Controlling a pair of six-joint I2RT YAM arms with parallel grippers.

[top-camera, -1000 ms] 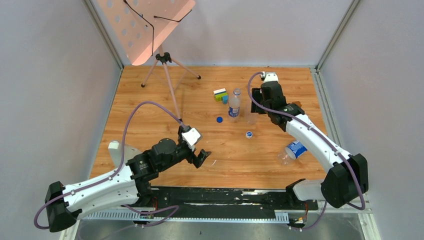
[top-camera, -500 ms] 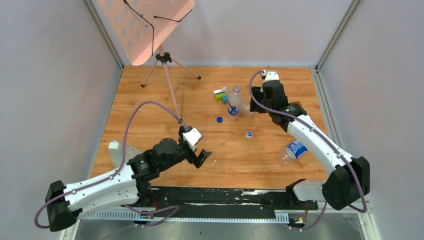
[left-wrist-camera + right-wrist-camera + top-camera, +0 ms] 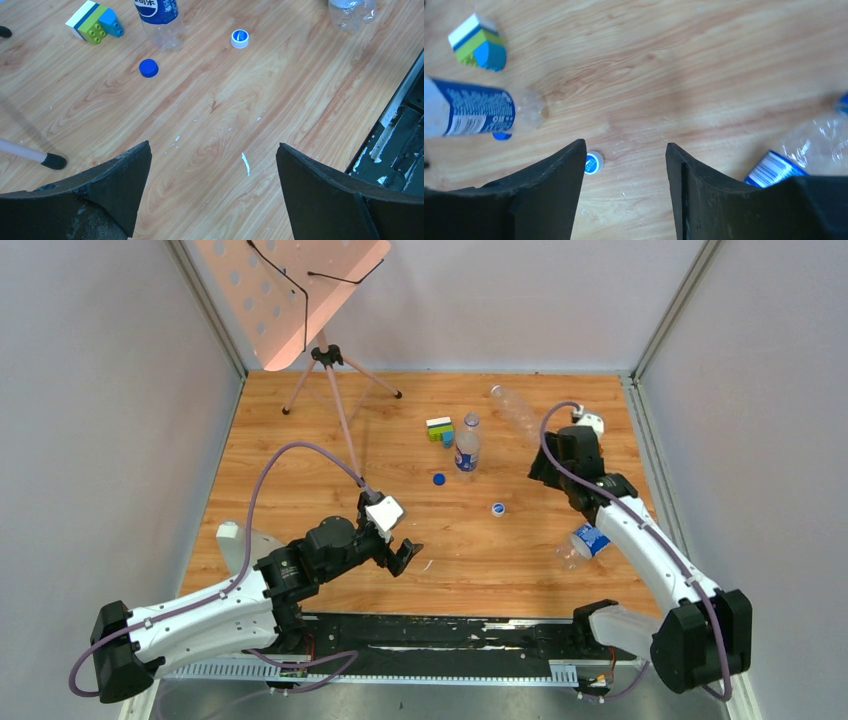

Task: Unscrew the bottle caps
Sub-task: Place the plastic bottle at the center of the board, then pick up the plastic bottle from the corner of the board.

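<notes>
The left gripper (image 3: 214, 156) hangs over the middle of the wooden table (image 3: 300, 490), nearer its near edge. Its jaws are spread wide with nothing between them but bare wood. The right gripper (image 3: 625, 148) is over the right half of the table, jaws apart and likewise empty. One blue-labelled bottle (image 3: 467, 448) stands upright at mid-table toward the far edge; whether a cap sits on its neck I cannot tell. Just beside it on the left, toward the far edge, is the toy block cluster (image 3: 440, 430) of white, green, yellow and blue bricks. A loose dark blue cap (image 3: 438, 479) lies on the wood just on the near-left side of that bottle's foot. A whitish cap (image 3: 498, 508) with blue in its middle lies a little further toward the near edge and to the right; in the right wrist view it shows beside the left finger's tip. An unlabelled clear bottle (image 3: 515, 406) lies on its side near the far edge, toward the far right corner, beyond the right arm. A second blue-labelled bottle (image 3: 585, 542) lies on its side nearer the near right corner, partly under the right arm in the top view. A tripod stand (image 3: 335, 370) carrying a perforated pink board stands at the far left of the table.
</notes>
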